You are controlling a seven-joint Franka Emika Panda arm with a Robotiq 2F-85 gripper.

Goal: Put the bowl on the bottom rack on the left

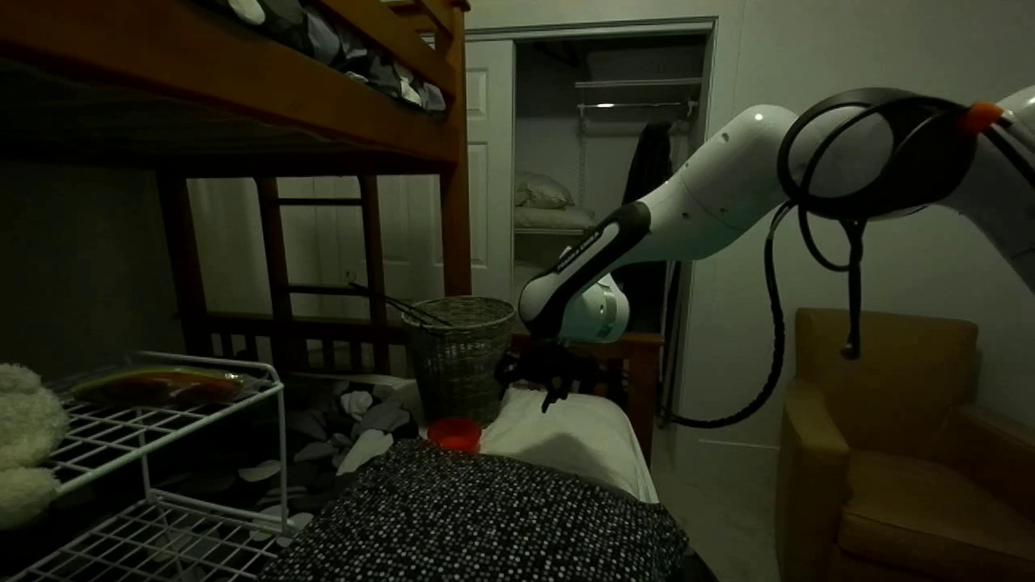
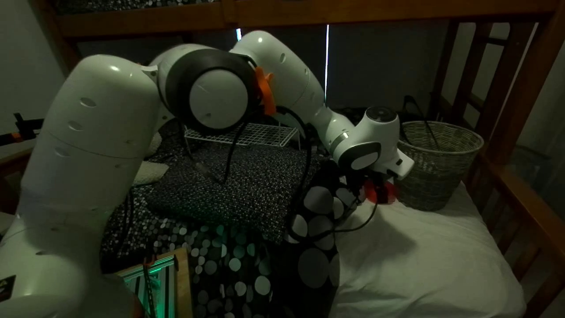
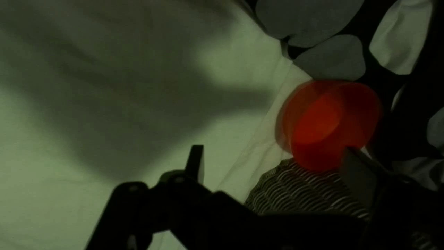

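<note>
So yeah, the gripper (image 3: 274, 149) hangs spread wide above the bed (image 2: 423, 265), red bowl (image 3: 326, 121) sitting right beside the basket (image 1: 457, 368).

bowl (image 1: 454, 435) before basket (image 1: 457, 368), bottom rack (image 1: 166, 537) at left in an exterior view

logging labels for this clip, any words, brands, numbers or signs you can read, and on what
No text reads for certain.
Arm, dark strip: lettering too small to read.
Arm, dark patch: too blurred to read.
Shiny pack on the white rack: no print legible.
</note>
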